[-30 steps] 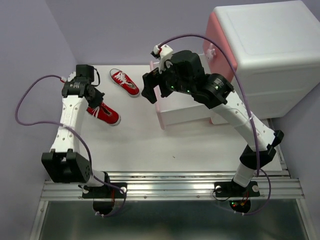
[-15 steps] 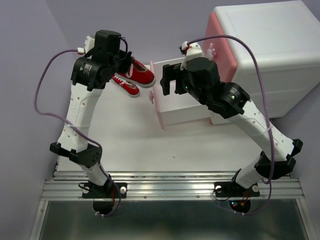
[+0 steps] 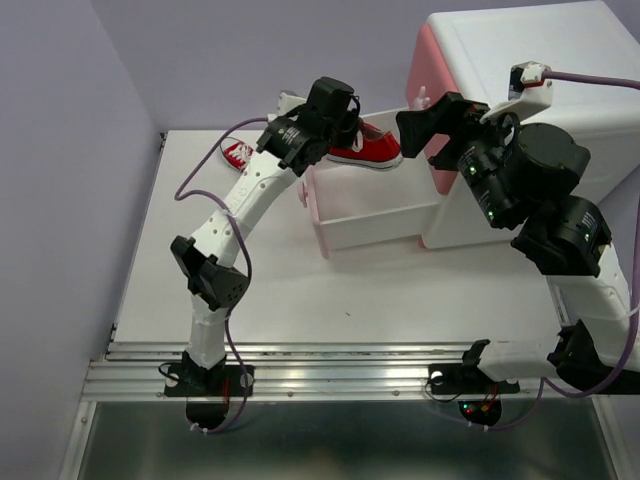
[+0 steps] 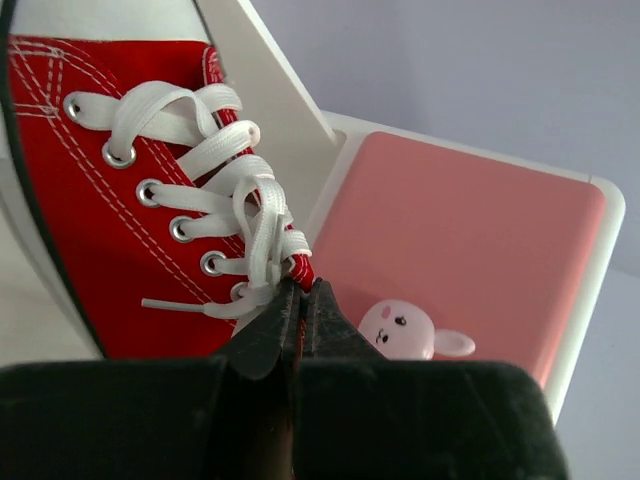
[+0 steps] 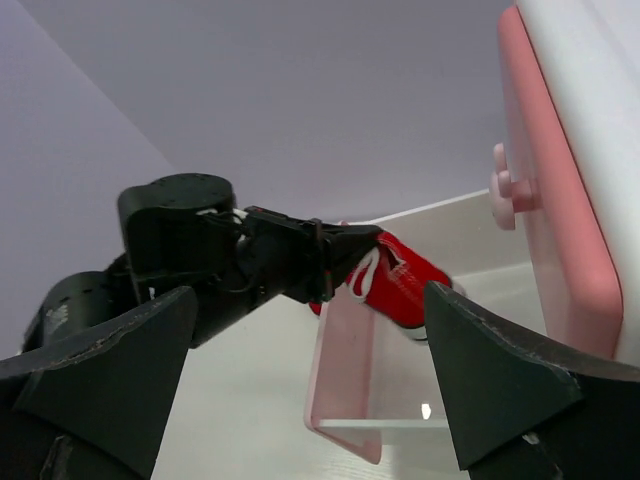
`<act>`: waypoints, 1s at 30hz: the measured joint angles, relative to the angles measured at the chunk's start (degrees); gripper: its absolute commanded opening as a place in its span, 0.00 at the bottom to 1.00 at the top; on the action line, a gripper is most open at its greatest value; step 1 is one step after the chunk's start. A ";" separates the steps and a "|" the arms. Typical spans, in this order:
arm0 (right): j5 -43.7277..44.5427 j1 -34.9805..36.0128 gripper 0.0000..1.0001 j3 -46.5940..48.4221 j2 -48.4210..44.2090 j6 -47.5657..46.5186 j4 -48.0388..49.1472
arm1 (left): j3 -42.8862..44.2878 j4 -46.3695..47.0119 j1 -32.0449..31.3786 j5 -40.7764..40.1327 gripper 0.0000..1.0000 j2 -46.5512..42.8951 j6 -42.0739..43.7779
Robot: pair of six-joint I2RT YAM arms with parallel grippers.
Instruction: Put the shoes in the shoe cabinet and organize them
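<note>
My left gripper (image 3: 341, 128) is shut on the tongue and laces of a red sneaker (image 3: 368, 149) and holds it above the open drawer (image 3: 372, 226) of the white shoe cabinet (image 3: 545, 95). In the left wrist view the jaws (image 4: 300, 287) pinch the shoe (image 4: 110, 210) beside a pink drawer front (image 4: 470, 230). A second red sneaker (image 3: 236, 153) lies on the table, partly behind the left arm. My right gripper (image 3: 427, 133) is open and empty beside the cabinet's pink front; its view shows the held shoe (image 5: 408, 287). No green shoes are in view.
The drawer's pink front panel (image 3: 312, 203) faces left, with a small pale knob. A bunny-shaped knob (image 4: 402, 328) sits on the closed pink drawer front. The lilac wall stands close behind the table (image 3: 300, 290).
My left arm lifted a red sneaker from the left of the table and carried it right, over the open drawer. My right arm drew back to the right, away from the drawer.
</note>
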 measured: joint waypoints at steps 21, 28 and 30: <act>-0.11 0.02 1.00 -2.54 2.82 1.14 -4.79 | 0.33 3.85 -7.52 -8.72 0.00 11.63 -14.14; -1.64 0.02 1.00 -5.22 2.29 0.74 -6.64 | -3.50 -0.46 -11.85 -9.75 0.00 10.60 -18.67; -2.21 0.02 1.00 -6.21 2.12 0.57 -7.06 | -7.32 -0.74 -12.79 -10.56 0.00 9.57 -19.37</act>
